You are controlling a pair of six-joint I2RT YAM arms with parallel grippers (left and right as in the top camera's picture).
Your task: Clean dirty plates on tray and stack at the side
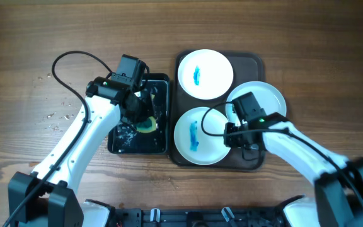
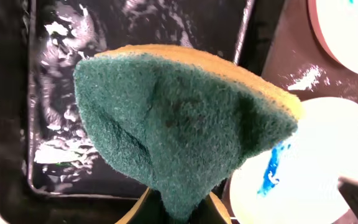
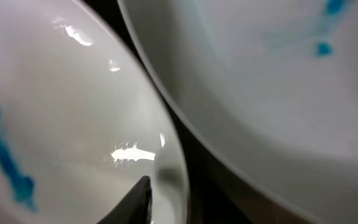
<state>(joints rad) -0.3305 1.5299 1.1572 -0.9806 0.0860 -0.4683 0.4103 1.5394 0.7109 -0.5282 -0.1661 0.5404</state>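
Three white plates with blue smears lie on the dark brown tray (image 1: 254,62): a far plate (image 1: 205,74), a front plate (image 1: 197,135) and a right plate (image 1: 263,96). My left gripper (image 1: 144,116) is shut on a green-and-yellow sponge (image 1: 148,126), held just above the black tray (image 1: 121,146). In the left wrist view the sponge (image 2: 185,124) fills the middle, clamped in the gripper (image 2: 182,211), with the front plate (image 2: 309,168) at the right. My right gripper (image 1: 233,134) is at the front plate's right rim. In the right wrist view one finger lies on that plate (image 3: 55,124) by its rim (image 3: 179,205); the other finger is hidden.
The black tray (image 2: 17,124) holds white soap foam and stands directly left of the brown tray (image 2: 291,62). The right plate (image 3: 278,74) sits close beside the front plate. White specks lie on the wood table (image 1: 52,116) at the left.
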